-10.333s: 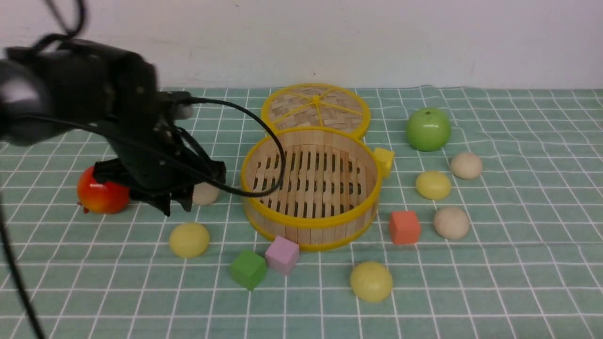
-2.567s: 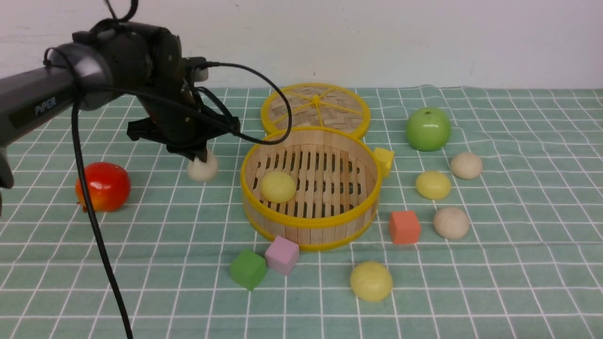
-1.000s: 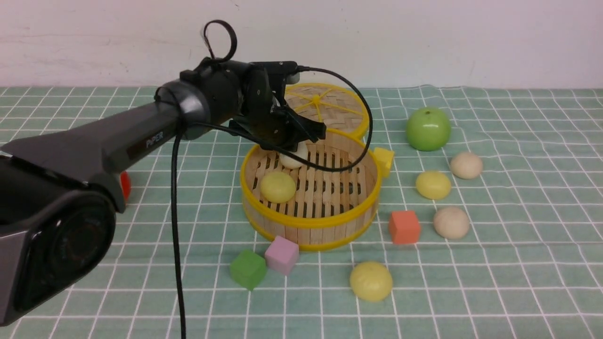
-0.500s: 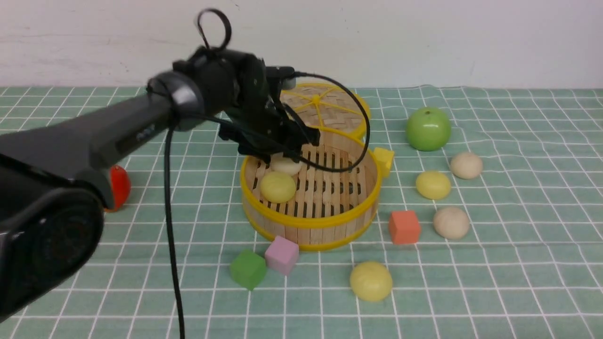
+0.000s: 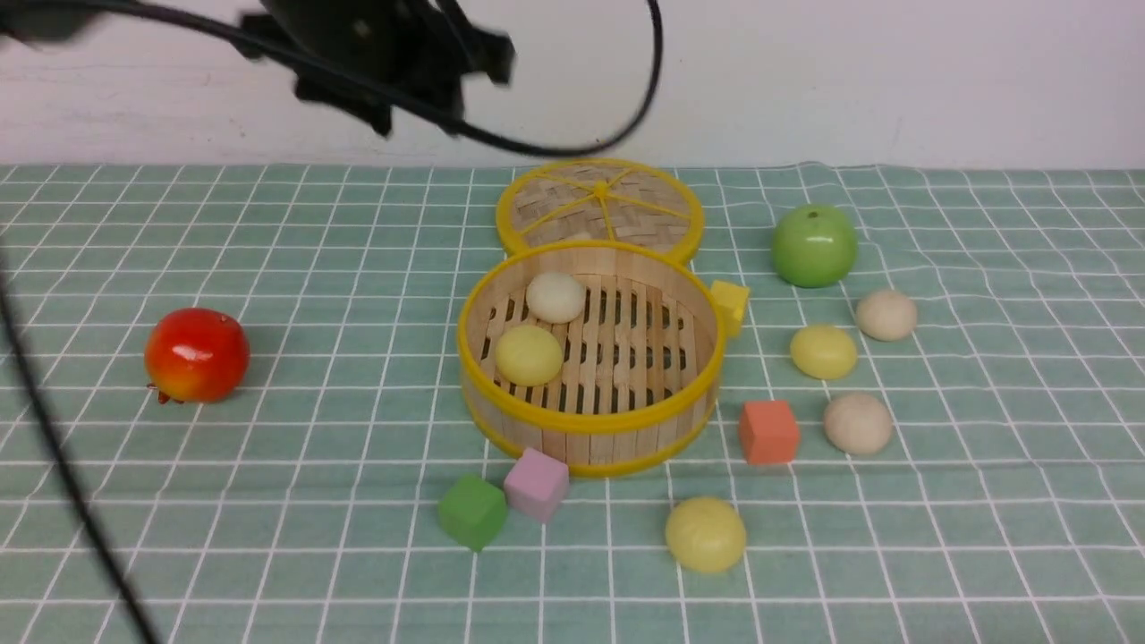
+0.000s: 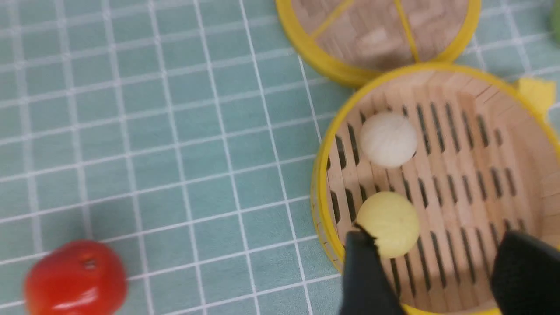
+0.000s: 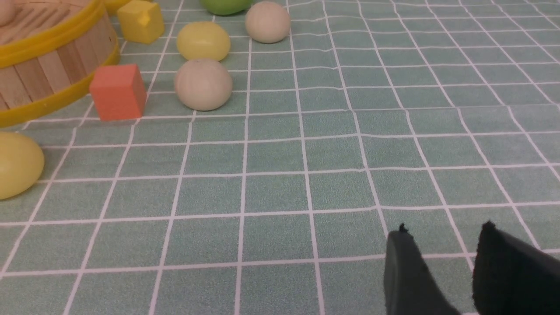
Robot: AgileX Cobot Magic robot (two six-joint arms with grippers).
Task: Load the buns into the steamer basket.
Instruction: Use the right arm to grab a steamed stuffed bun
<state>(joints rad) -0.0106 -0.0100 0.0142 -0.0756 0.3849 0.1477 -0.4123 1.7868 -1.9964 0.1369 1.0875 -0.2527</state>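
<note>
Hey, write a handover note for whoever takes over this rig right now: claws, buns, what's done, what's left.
Left claw: open, empty, raised high.
Right claw: open, empty, low over the cloth.
Done: white bun and yellow bun lie in the steamer basket.
Left: four on the cloth, to its right: front yellow bun, near beige bun, far yellow bun, far beige bun.

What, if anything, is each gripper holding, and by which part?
Nothing. The left gripper is open and empty, lifted clear of the basket, where the white bun lies free. The right gripper is open and empty over the cloth.
</note>
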